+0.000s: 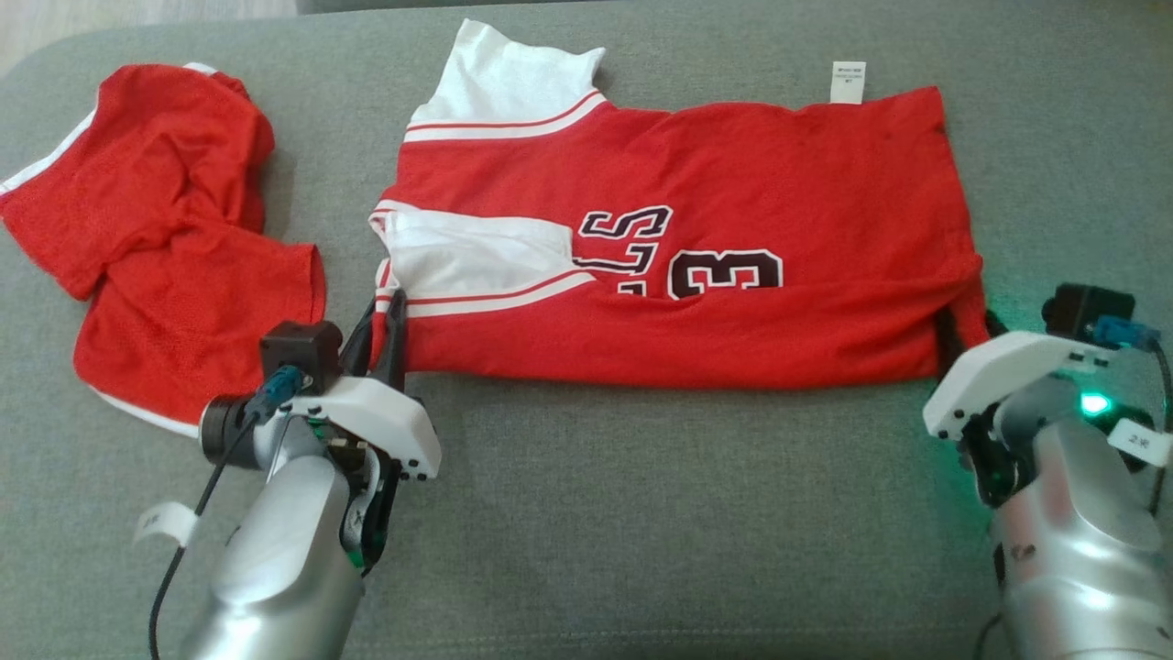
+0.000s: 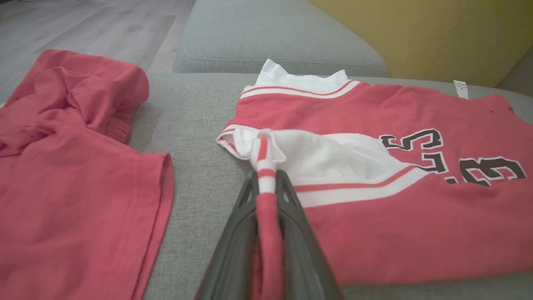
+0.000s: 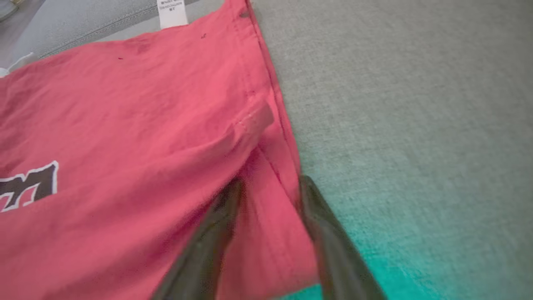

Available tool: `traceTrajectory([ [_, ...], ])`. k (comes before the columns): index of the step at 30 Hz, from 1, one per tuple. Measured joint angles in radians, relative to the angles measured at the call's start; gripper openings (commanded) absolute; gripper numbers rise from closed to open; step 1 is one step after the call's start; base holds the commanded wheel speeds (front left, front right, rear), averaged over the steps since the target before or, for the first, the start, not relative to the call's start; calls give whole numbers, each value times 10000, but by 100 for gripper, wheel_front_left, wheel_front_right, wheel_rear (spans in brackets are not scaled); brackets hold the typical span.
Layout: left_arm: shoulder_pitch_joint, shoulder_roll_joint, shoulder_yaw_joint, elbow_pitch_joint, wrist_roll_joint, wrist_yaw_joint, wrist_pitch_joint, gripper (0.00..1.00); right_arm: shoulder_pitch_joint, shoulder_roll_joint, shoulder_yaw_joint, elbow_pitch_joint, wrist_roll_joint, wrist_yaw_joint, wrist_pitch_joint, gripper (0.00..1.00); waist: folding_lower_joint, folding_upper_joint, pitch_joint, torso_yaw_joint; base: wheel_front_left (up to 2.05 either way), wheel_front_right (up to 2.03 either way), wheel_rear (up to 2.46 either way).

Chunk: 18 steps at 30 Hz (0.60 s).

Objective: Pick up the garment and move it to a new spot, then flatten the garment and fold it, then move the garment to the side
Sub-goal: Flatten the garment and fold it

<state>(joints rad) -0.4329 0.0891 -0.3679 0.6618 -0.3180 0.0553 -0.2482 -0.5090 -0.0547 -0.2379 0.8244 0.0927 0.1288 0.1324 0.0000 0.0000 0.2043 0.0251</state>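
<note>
Head cam looks down from above the near edge of the grey cushion (image 1: 641, 513), taking in the whole red jersey (image 1: 733, 183) plus the red shorts (image 1: 174, 247) on the left. Left wrist cam sits low and close at the jersey's near left corner, facing far. Right wrist cam is even closer at the near right hem, facing far along it. All three catch the white label (image 1: 848, 82)

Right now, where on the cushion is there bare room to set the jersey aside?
Widest: the grey cushion along the near edge of the jersey. Also beyond its right hem. Crowded at left: the shorts lie close to the sleeve end, leaving a narrow gap.
</note>
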Motion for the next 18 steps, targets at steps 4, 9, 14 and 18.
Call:
traceTrajectory([
  [4, 0, 4, 12, 23, 59, -13, 0, 0, -134, 4, 48, 155, -13, 0, -15, 0, 0, 0, -27, 36, 0, 0, 0],
  [9, 43, 29, 82, 144, 84, -25, 0, 0, -72, -140, 249, 257, 4, 0, -29, 0, 0, 0, -236, -18, 0, 0, 0],
  [14, 400, 104, 161, 318, 84, -33, 0, 0, 355, -372, 794, 130, 456, 0, 297, 0, 0, 0, -617, -156, 0, 0, 0],
  [18, 694, 217, 157, 548, 84, -127, 0, 0, 744, -629, 1172, -155, 988, 0, 897, 0, 0, 0, -990, -286, 0, 0, 0],
])
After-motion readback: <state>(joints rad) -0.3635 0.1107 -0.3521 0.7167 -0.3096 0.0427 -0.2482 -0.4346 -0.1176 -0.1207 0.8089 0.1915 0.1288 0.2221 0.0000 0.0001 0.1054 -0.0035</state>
